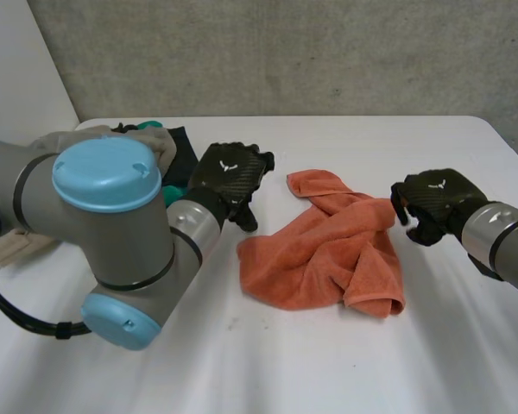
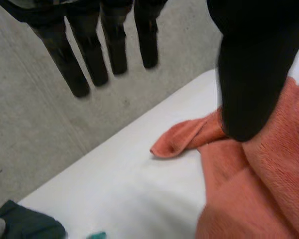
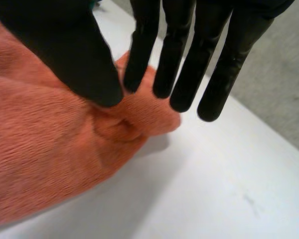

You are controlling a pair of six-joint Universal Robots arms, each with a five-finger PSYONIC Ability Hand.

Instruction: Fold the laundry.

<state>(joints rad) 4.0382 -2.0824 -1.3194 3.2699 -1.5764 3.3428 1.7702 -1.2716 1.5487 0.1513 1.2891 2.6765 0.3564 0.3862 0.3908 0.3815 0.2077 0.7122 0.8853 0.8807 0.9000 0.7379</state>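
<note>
- Head view: the crumpled towel (image 1: 328,250) lies mid-table (image 1: 268,371) between the left hand (image 1: 233,177) and the right hand (image 1: 436,205).
- Left wrist view: its fingers (image 2: 104,55) are straight and empty; closing there would likely miss the corner.
- Right wrist view: straight fingers (image 3: 182,74) hold nothing beside a fold; a pinch there might bunch the layers.

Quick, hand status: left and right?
Left hand: open, beside the orange towel, holding nothing.
Right hand: open, fingers straight at the towel's edge, not gripping it.

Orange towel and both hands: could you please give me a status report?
Orange towel crumpled, unfolded. Left hand open beside it. Right hand open at its edge. Clothes pile behind left arm, apart.
</note>
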